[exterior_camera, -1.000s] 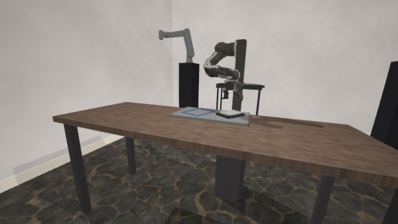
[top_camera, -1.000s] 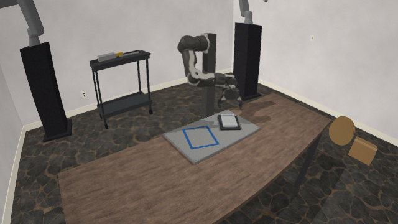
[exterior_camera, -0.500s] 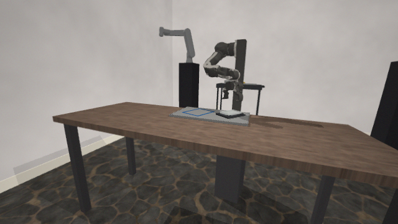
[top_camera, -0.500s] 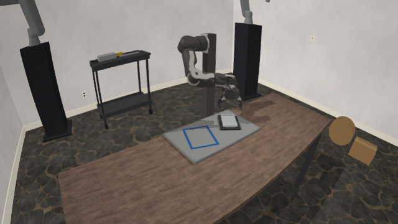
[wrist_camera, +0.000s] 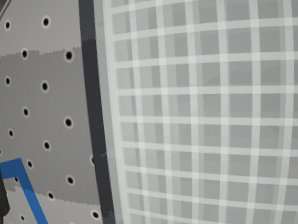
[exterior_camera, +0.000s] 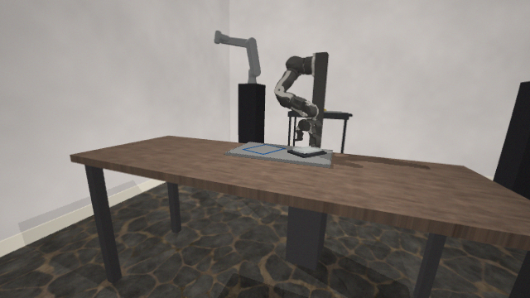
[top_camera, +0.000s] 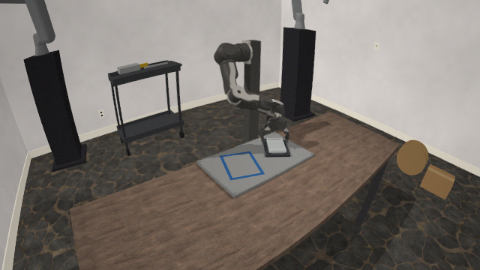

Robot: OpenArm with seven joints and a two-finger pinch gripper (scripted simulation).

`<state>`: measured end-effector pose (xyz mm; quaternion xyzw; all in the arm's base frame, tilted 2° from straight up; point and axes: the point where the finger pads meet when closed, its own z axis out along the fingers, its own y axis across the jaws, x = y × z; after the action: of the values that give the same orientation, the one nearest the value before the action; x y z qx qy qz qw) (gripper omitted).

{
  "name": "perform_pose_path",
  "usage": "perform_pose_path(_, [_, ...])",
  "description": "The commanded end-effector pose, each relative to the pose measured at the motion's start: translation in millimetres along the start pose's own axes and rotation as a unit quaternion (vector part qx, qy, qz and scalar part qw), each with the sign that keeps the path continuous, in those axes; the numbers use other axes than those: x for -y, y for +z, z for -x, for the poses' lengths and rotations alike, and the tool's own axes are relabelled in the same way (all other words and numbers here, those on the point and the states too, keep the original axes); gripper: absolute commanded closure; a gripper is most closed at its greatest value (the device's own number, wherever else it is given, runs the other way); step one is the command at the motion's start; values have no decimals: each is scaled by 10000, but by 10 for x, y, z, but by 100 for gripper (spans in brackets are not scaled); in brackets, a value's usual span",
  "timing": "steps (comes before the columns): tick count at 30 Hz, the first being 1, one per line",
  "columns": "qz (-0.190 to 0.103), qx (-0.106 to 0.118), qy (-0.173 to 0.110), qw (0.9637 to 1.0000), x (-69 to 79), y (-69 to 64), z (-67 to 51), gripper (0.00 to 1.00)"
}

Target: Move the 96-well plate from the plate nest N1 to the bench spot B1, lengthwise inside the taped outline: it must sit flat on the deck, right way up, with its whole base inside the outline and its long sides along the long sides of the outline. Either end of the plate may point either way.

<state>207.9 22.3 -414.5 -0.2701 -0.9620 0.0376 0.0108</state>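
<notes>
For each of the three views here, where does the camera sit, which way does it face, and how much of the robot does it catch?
Top: high, across the table, facing the arm; end effector open over the 96-well plate.
Exterior: low, off the table's side, looking across it; whole arm visible.
Wrist: on the arm, looking straight down, close on the plate; at most a dark sliver of the robot at the lower left edge.
Shared: plate, nest, blue taped outline.

Black cart (top_camera: pixel 144 72), perhaps cardboard box (top_camera: pixel 437 181).

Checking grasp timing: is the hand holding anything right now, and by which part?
Nothing is held. The hand hangs open just above the 96-well plate, which sits in its nest.
</notes>
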Motion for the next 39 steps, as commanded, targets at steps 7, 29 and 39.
perform_pose_path(7, [261,38,-159,9995,-116,-7,23,23])
perform_pose_path(29, [260,38,-159,9995,-119,100,20,23])
perform_pose_path(39, [276,24,-174,9995,-138,306,13,23])
